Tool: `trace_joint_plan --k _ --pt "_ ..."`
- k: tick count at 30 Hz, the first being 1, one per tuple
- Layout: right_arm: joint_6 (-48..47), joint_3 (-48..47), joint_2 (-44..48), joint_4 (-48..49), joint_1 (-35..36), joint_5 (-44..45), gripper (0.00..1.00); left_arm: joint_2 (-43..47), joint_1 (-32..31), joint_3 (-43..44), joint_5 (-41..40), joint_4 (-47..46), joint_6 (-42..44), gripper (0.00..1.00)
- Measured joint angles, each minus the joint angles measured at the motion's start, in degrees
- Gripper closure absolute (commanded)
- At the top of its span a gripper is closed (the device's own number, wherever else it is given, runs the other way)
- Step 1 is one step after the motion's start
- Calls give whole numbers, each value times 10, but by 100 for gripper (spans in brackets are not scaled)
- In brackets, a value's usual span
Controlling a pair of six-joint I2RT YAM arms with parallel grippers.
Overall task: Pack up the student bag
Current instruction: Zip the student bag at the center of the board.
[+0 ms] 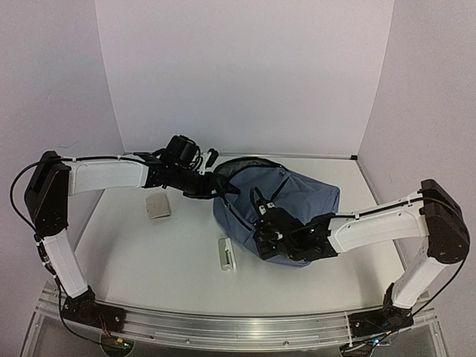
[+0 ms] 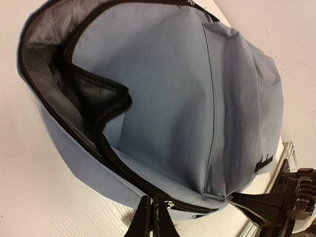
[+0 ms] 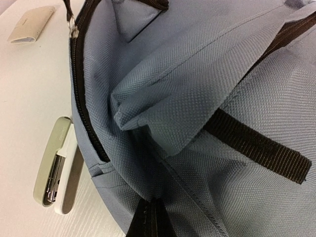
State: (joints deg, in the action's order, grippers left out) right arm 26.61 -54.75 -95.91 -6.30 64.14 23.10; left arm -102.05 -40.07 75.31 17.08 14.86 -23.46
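The student bag [image 1: 309,195] is a slate-blue backpack lying on the table right of centre, its main zipper open and dark lining showing. My left gripper [image 1: 224,187] is shut at the bag's left rim. In the left wrist view its fingertips [image 2: 151,211] pinch the black zipper band beside the metal slider [image 2: 167,204] of the bag [image 2: 163,84]. My right gripper [image 1: 262,223] is shut on the bag's near front. In the right wrist view it [image 3: 154,210] pinches a fold of the blue fabric [image 3: 197,79], which bunches above the tips.
A white and beige stapler [image 1: 225,253] lies on the table against the bag's near left side [image 3: 55,165]. A small beige pad [image 1: 158,207] lies further left [image 3: 30,23]. White walls close the back and both sides.
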Motion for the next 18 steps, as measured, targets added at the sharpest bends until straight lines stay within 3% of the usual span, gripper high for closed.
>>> trace_joint_plan --k 12,15,18 --pt "7 30 44 -25 0 -30 100 -70 48 122 -28 85 52 100" --pt "11 32 54 -30 0 -36 76 -83 48 148 -17 106 63 100" --pt "16 32 74 -49 1 -55 64 -85 49 157 15 119 73 100"
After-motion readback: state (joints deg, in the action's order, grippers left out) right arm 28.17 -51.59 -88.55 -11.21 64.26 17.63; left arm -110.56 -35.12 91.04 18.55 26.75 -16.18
